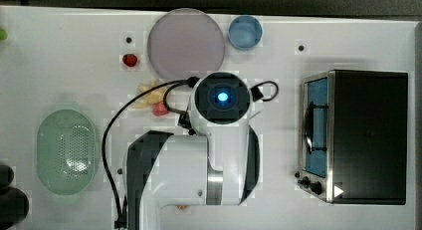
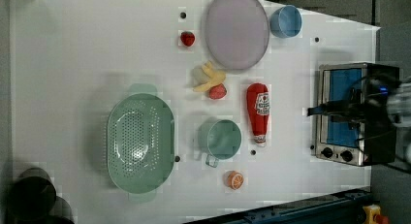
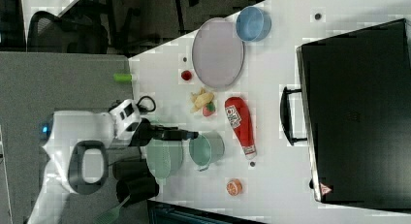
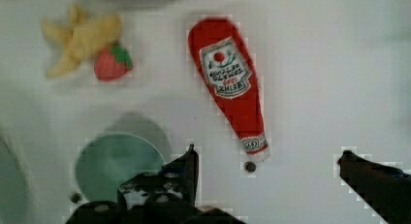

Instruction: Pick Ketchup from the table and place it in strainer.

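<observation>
White table [image 2: 72, 49] carries all items. Ketchup [image 2: 258, 111] lies flat mid-table, between the teal mug [image 2: 220, 138] and the toaster oven [image 2: 346, 112] at one short edge. Strainer [image 2: 140, 142] sits beyond the mug, toward the opposite short edge. Lilac plate [image 2: 236, 29], blue cup [image 2: 286, 21], two strawberries [image 2: 187, 38], banana [image 2: 209, 78], orange slice [image 2: 234, 180] also rest on it.

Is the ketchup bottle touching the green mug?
Apart. The left view shows bare white table between the ketchup bottle and the green mug.
</observation>
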{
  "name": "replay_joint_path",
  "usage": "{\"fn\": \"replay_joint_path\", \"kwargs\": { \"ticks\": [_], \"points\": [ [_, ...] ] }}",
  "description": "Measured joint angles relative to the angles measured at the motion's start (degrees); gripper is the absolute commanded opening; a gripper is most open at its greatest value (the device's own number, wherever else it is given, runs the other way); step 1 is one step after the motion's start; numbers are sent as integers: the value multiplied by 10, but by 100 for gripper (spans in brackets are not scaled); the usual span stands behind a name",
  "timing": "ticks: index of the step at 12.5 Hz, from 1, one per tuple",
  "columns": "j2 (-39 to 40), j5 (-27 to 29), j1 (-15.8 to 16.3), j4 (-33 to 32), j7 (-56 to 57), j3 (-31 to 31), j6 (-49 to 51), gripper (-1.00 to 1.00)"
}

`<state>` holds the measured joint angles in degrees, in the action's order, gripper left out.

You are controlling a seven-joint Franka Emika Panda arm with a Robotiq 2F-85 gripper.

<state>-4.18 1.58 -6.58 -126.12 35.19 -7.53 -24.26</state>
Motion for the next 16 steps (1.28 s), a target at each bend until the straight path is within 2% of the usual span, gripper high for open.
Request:
{"fn": "replay_joint_path", "kwargs": {
  "ticks": [3, 5, 11, 16],
  "points": [
    [20, 2, 1, -48, 111, -2, -97, 100],
    [31, 2, -1, -67, 145, -1, -141, 100],
    [140, -53, -2, -73, 181, -1, -249, 100],
    [213, -53, -5, -86, 187, -3, -312, 100]
  ]
}}
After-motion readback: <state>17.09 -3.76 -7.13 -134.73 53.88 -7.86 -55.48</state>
